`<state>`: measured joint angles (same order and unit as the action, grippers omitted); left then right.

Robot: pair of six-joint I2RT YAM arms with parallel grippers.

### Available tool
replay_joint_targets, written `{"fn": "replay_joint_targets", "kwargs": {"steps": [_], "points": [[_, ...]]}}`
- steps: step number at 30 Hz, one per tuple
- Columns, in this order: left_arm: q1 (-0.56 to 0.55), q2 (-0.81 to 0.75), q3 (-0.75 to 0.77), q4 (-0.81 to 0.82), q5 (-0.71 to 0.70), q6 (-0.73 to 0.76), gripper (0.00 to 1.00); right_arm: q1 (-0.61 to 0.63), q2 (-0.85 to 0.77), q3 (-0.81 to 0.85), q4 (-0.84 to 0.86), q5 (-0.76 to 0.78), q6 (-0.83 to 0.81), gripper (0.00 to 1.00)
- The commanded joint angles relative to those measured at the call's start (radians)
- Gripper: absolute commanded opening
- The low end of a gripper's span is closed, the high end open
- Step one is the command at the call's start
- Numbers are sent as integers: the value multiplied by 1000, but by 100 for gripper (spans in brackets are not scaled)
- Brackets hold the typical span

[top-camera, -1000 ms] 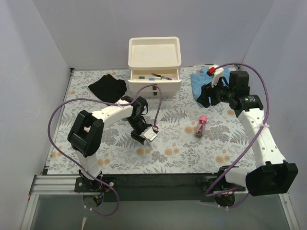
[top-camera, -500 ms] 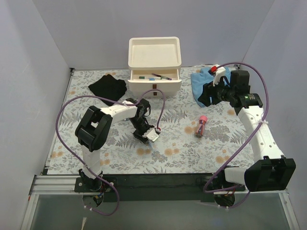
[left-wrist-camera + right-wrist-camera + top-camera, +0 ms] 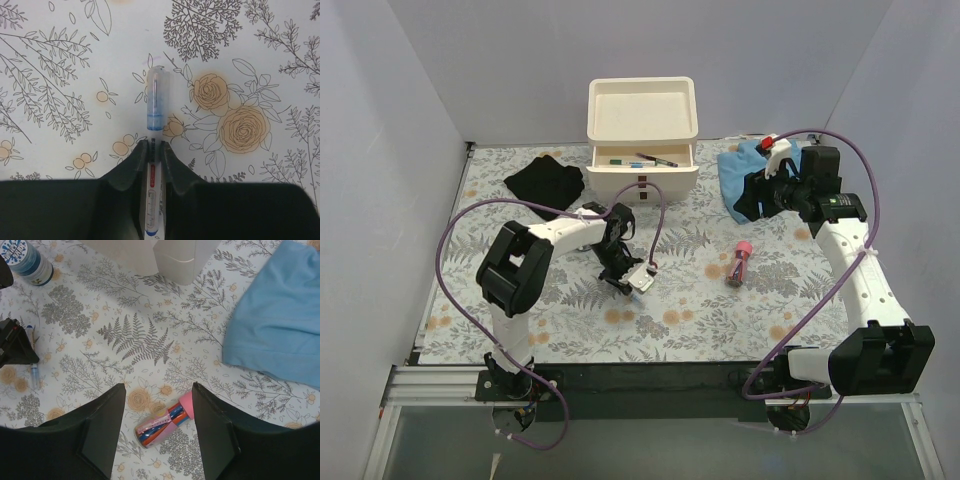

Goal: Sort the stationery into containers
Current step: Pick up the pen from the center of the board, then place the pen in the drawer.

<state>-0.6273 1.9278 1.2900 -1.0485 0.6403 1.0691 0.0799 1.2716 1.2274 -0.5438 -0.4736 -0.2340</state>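
The blue-and-white pen [image 3: 154,100] is lying flat on the flowery table [image 3: 700,300] a bit in front of the drawer organiser [image 3: 642,140], pinched tight in the left gripper [image 3: 154,150], that arm folded with its wrist tipped down, while the right gripper [image 3: 158,387] hangs spread wide above the pink-capped tube [image 3: 162,426].

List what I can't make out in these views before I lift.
Left wrist view: the rear of the pen, cut by the bottom edge.
Top view: the lower drawers of the organiser, covered by its open top drawer.
Right wrist view: the blue tub, cut by the top edge; the blue cloth, cut by the right edge.
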Motion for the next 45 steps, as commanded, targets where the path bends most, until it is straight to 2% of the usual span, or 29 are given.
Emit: {"fn": "replay_joint_targets", "kwargs": {"steps": [1, 7, 11, 16, 21, 28, 30, 32, 37, 38, 40, 41, 45], "points": [[-6, -142, 124, -44, 74, -87, 0, -14, 2, 32, 38, 9, 13, 64], [-6, -228, 324, -67, 93, -207, 0, -17, -1, 24, 48, 15, 13, 64], [-6, -276, 416, 86, 46, -345, 0, -22, -6, 15, 62, 26, 16, 64], [-5, -241, 517, 205, -57, -463, 0, -28, -14, 7, 73, 26, 28, 64], [15, -214, 511, 396, -140, -572, 0, -32, -18, 7, 76, 35, 32, 64], [57, -102, 598, 476, -197, -671, 0, -43, -47, -28, 82, 38, 35, 64], [73, -95, 580, 565, -205, -708, 0, -49, -57, -49, 88, 36, 35, 64], [77, -95, 545, 640, -228, -721, 0, -54, -72, -63, 91, 39, 42, 64], [84, -76, 517, 694, -232, -704, 1, -71, -101, -100, 88, 41, 45, 64], [84, -76, 500, 706, -235, -699, 12, -71, -101, -103, 87, 40, 44, 64], [84, -81, 483, 749, -252, -709, 25, -71, -106, -106, 88, 35, 47, 64], [83, -82, 477, 765, -258, -715, 35, -71, -103, -108, 88, 30, 47, 64], [87, -116, 427, 852, -272, -776, 50, -71, -98, -98, 93, -54, 33, 62]]}}
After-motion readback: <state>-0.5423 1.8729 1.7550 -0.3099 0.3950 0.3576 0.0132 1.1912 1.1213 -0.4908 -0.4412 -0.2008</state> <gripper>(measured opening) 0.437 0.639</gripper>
